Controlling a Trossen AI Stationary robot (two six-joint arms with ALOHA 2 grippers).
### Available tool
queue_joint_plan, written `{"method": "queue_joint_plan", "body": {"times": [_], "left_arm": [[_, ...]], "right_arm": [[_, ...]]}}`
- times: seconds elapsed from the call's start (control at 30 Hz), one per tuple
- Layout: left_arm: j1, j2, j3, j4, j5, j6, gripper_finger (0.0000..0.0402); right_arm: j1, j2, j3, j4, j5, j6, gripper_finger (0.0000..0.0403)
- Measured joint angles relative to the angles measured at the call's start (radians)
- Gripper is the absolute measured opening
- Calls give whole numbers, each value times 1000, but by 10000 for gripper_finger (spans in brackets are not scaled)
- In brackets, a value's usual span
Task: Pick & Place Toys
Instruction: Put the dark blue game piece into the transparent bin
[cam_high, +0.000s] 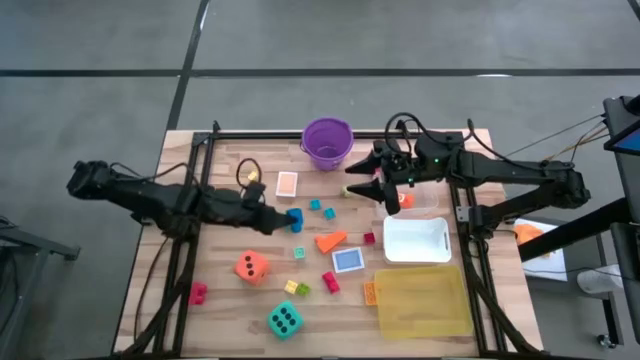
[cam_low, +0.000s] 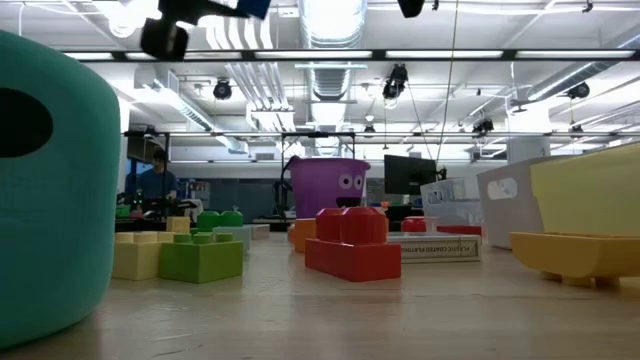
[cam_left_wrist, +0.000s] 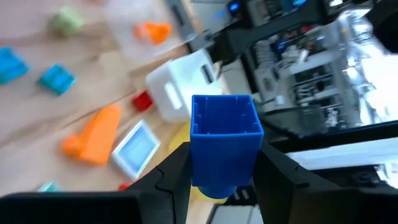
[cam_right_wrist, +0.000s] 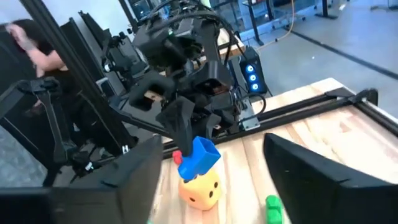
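In the high view a blue block (cam_high: 294, 219) is clamped in the left gripper (cam_high: 284, 221) over the table's middle, toys scattered around; the right gripper (cam_high: 378, 187) hovers spread and empty right of the bucket (cam_high: 327, 142). In the low view, near bricks look rigid and light. In the left wrist view the block's flat sides are pinched: a hollow, hard, slightly slippery piece, best held across parallel faces. The right wrist view confirms parted fingers.
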Motion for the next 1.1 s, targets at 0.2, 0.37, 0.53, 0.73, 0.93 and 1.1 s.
{"method": "queue_joint_plan", "body": {"times": [0.2, 0.37, 0.53, 0.73, 0.93, 1.1], "left_arm": [[57, 2, 0, 108, 67, 44, 129], [88, 3, 0, 141, 92, 42, 129], [123, 24, 0, 245, 122, 36, 128], [162, 46, 2, 343, 126, 125, 128], [165, 46, 27, 337, 83, 320, 128], [193, 50, 34, 336, 85, 329, 128]], "right_arm": [[0, 0, 4, 1, 0, -38, 359], [0, 14, 4, -1, -1, -72, 373], [7, 54, 25, 0, -1, -258, 374], [3, 136, 119, -48, 102, -104, 374], [-7, 208, 242, -198, 38, 297, 374], [4, 263, 321, -226, -53, 353, 374]]}}
